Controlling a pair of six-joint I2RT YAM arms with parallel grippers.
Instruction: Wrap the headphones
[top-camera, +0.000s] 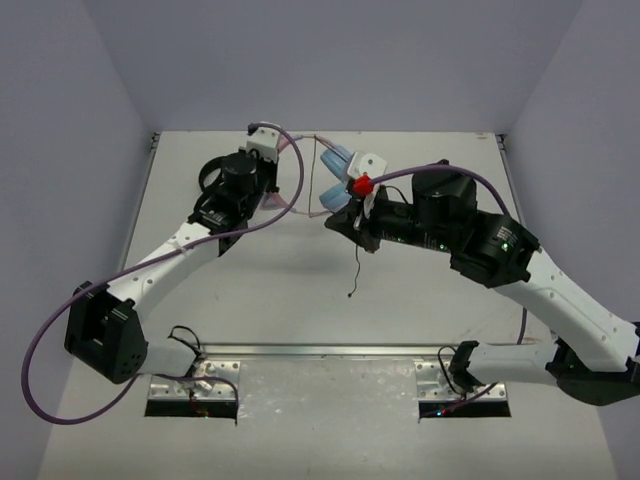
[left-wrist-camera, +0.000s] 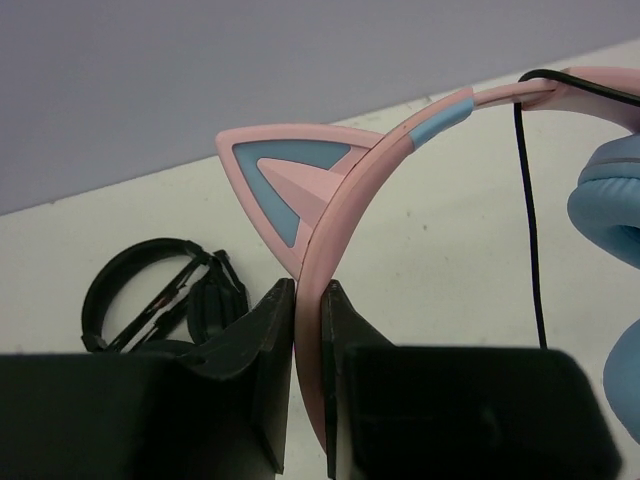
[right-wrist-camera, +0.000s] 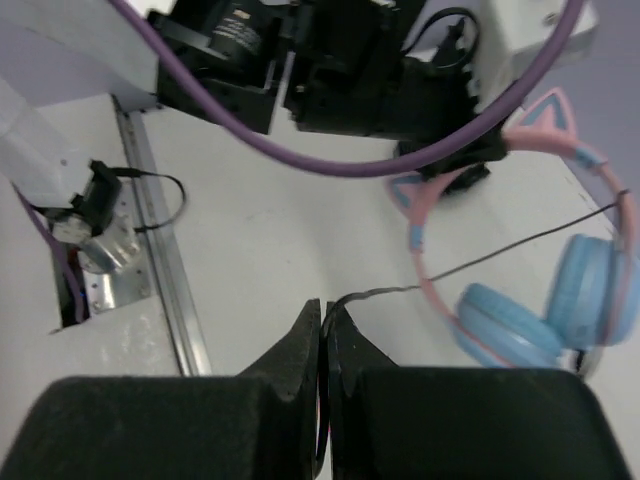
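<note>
Headphones (top-camera: 337, 158): we see them in the upper middle of the top view, between the two arms, with the blue cups toward the right arm.
Left gripper (left-wrist-camera: 308, 325): closed tight on the pink headband, just below a cat ear (both fingers press flat against the band).
Right gripper (right-wrist-camera: 322, 330): pinched shut on the thin black cable (right-wrist-camera: 500, 255), at the bottom centre of the right wrist view.
Cable: from the right gripper it crosses the headband toward the far cup. In the top view a loose end trails down to mid-frame.
Cups: they hang clear of the desk (top-camera: 300, 310).
Black headphones (left-wrist-camera: 150, 295): lying on the desk at the lower left of the left wrist view, apart from the pink pair.
</note>
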